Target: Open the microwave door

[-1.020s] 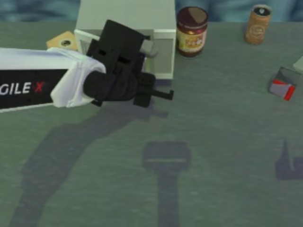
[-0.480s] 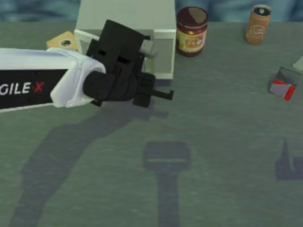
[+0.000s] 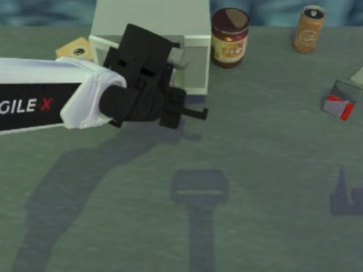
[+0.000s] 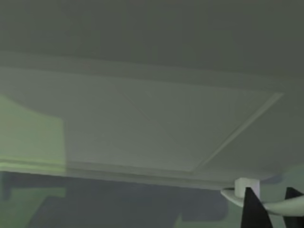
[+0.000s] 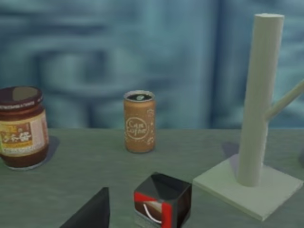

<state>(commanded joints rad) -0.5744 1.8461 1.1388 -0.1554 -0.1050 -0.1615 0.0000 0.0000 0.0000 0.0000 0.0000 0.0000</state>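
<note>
Left tool [image 3: 180, 85] unmoved at the microwave door [image 3: 190, 71], handle-side edge.

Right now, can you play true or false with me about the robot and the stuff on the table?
1. The left gripper is at the front of the microwave. True.
2. The jar stands on top of the microwave. False: it stands on the table, beside the microwave's right side.
3. The brown can stands upright. True.
4. The red and black box is left of the microwave. False: it lies far to the right.
5. The white rack appears in the right wrist view. True.
</note>
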